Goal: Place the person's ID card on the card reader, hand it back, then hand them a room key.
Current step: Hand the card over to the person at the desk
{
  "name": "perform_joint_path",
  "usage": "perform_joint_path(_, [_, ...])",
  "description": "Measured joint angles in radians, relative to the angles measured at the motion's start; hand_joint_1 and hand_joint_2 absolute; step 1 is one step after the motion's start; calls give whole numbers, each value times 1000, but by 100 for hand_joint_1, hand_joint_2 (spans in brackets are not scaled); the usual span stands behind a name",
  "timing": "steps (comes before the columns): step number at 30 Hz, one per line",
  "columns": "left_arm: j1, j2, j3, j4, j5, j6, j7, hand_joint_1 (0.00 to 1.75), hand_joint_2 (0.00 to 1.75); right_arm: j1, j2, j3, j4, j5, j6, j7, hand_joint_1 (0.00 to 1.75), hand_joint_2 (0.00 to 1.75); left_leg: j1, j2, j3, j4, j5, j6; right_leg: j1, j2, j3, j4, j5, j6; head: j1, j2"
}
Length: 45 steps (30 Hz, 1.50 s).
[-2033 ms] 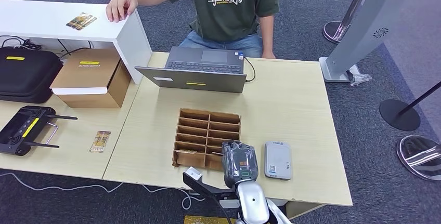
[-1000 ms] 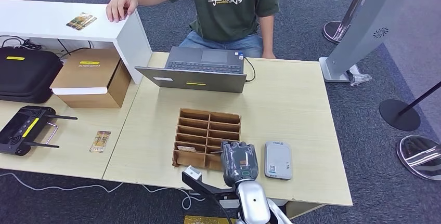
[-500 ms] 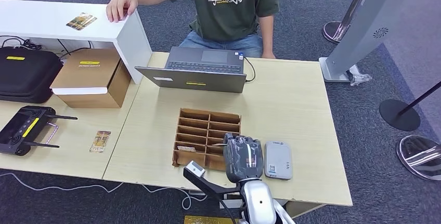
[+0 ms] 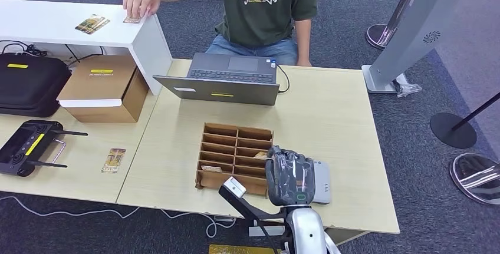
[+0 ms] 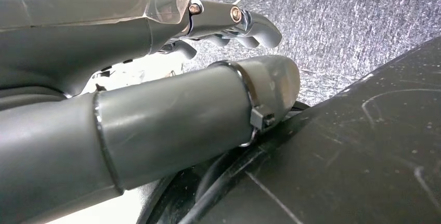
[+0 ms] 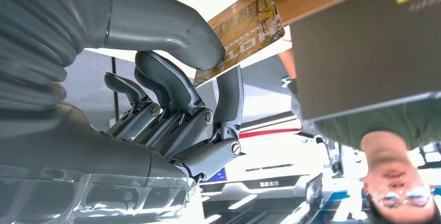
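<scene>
Grey carpet surrounds the pale wooden table (image 4: 330, 118) where I stand facing a seated person (image 4: 259, 6) in a dark green printed T-shirt. My right hand (image 4: 289, 177) hovers over the near side of the table, and in the right wrist view its thumb (image 6: 171, 26) and a dark finger (image 6: 229, 99) pinch a gold-patterned card (image 6: 244, 26) by one end, the rest of the card sticking out past the fingertips. From above, that hand covers the left part of the grey card reader (image 4: 322, 181), which lies flat just beside the brown cardboard slotted organizer (image 4: 234, 148); whether the card touches the reader I cannot tell. My left hand (image 5: 156, 94) hangs low beside my body over the carpet, fingers (image 5: 249, 26) open with nothing in them. Beyond the organizer, an open grey laptop (image 4: 227, 77) sits at the table's far edge in front of the person. Further left, one of the person's hands (image 4: 140, 0) rests on the corner of a white counter (image 4: 71, 27), next to a small card (image 4: 132, 20) and near another patterned card (image 4: 92, 24). On the lower table to my left lie a cardboard box (image 4: 106, 86), a black case (image 4: 29, 83), a black controller (image 4: 26, 147) and one more gold card (image 4: 113, 160).
</scene>
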<state>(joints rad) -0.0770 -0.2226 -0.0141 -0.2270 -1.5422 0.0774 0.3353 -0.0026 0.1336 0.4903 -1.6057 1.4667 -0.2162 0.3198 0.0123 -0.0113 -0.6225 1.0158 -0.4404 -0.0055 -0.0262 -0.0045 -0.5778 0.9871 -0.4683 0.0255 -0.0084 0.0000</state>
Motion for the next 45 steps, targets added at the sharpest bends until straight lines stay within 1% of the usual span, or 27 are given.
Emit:
perform_joint_path(3, [1,0,0,0,1,3,0,0,0,20,2,-33,-28,-49,-31,-21,175,175,0,0,0,0,0,0,0,0,0,0,0,0,0,0])
perform_joint_path(9, [5,1,0,0,11,14,0,0,0,43,7,-120,-57,-289,-92,-99,175,175,0,0,0,0,0,0,0,0,0,0,0,0,0,0])
perform_joint_path(14, [8,1,0,0,13,24,2,0,0,54,14,-199,-62,-448,-138,-149,175,175,0,0,0,0,0,0,0,0,0,0,0,0,0,0])
perform_joint_path(22, [10,1,2,0,16,33,3,0,0,68,31,-311,-62,-622,-190,-196,175,175,0,0,0,0,0,0,0,0,0,0,0,0,0,0])
perform_joint_path(27, [11,1,3,0,16,37,3,0,0,64,41,-368,-61,-662,-230,-218,175,175,0,0,0,0,0,0,0,0,0,0,0,0,0,0])
perform_joint_path(33, [11,1,8,0,12,37,3,0,0,42,48,-435,-53,-682,-286,-233,175,175,0,0,0,0,0,0,0,0,0,0,0,0,0,0])
perform_joint_path(37, [10,1,10,0,8,36,3,0,0,21,50,-473,-49,-687,-321,-261,175,175,0,0,0,0,0,0,0,0,0,0,0,0,0,0])
perform_joint_path(45, [5,1,11,0,-3,18,-2,0,0,-75,57,-492,-41,-592,-371,-305,175,175,0,0,1,0,0,0,0,0,1,0,0,0,0,0])
